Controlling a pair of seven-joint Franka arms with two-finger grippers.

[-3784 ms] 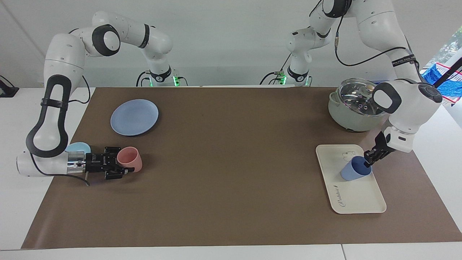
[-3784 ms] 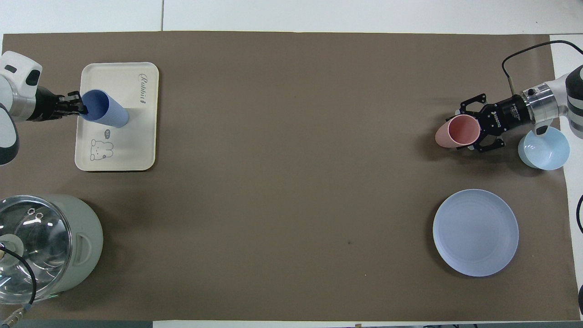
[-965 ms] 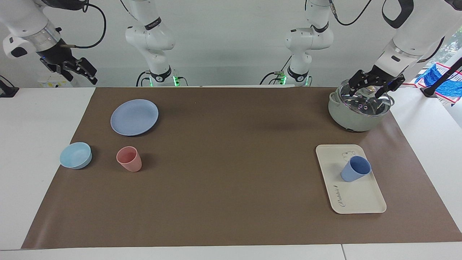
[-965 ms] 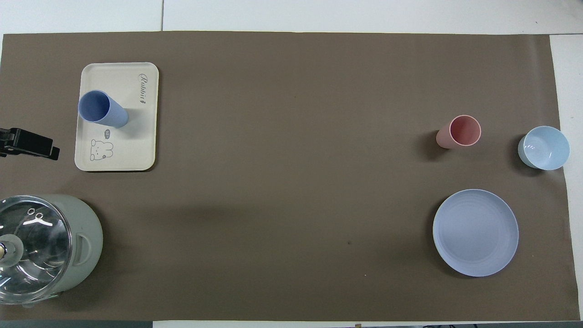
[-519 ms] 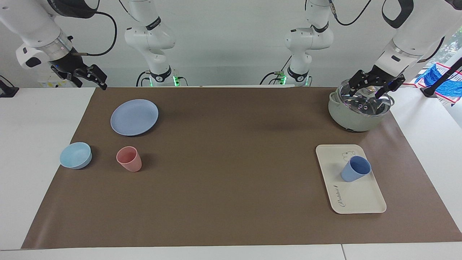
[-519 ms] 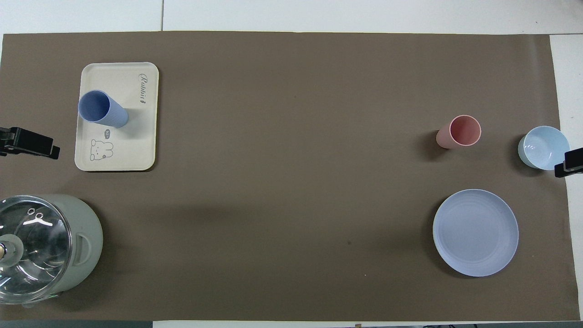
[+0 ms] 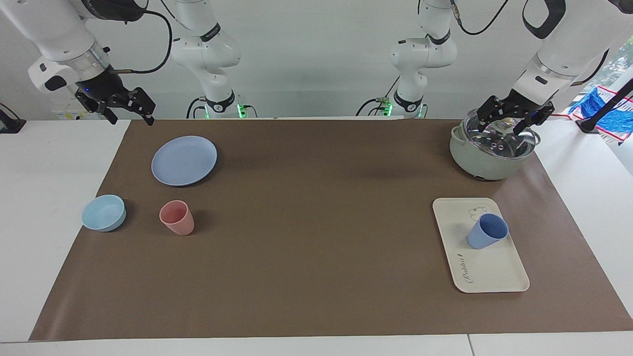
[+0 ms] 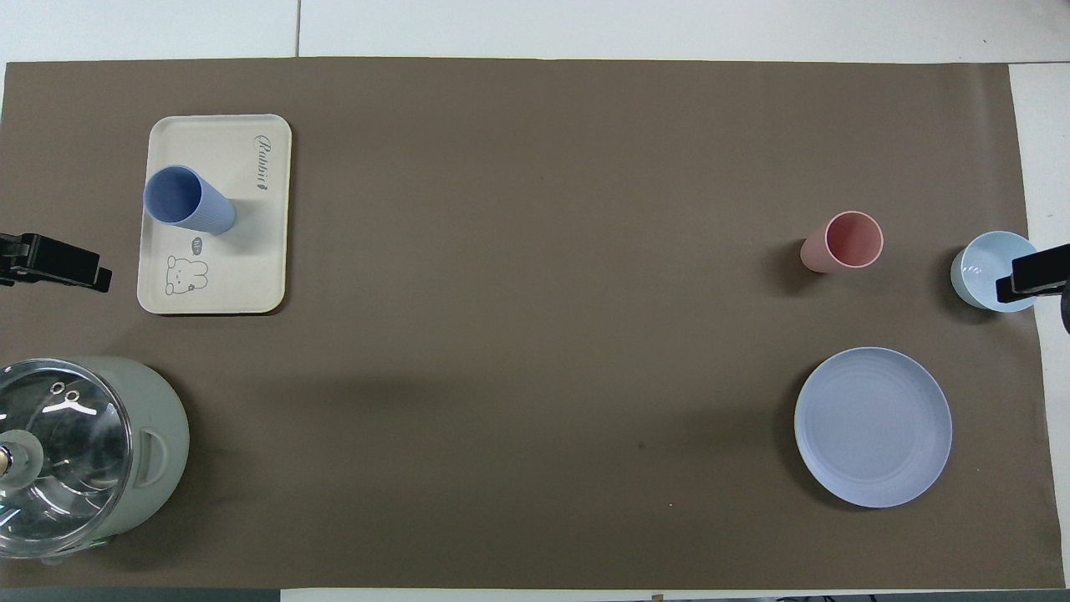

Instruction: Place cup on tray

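Observation:
The periwinkle-blue cup [image 7: 487,231] stands upright on the cream-white tray [image 7: 489,274], beside the bear drawing, at the left arm's end of the table. It also shows in the overhead view [image 8: 188,201] on the tray [image 8: 251,276]. My left gripper [image 7: 512,121] is open and empty, raised beside the tray, well apart from the cup. One of its fingers [image 8: 63,266] shows at the overhead view's edge. My right gripper [image 7: 131,117] is open and empty, raised at the right arm's end near the plate. One of its fingers [image 8: 1032,274] shows over the bowl.
A pink cup [image 7: 177,217] and a light-blue bowl [image 7: 104,212] stand at the right arm's end. A round blue plate [image 7: 184,160] lies nearer to the robots than they do. A grey-green pot with a glass lid [image 7: 489,148] stands nearer to the robots than the tray.
Both grippers let go of their cups and rose. In the last second the right gripper has come lower and inward, showing over the bowl from above. The left gripper has held still.

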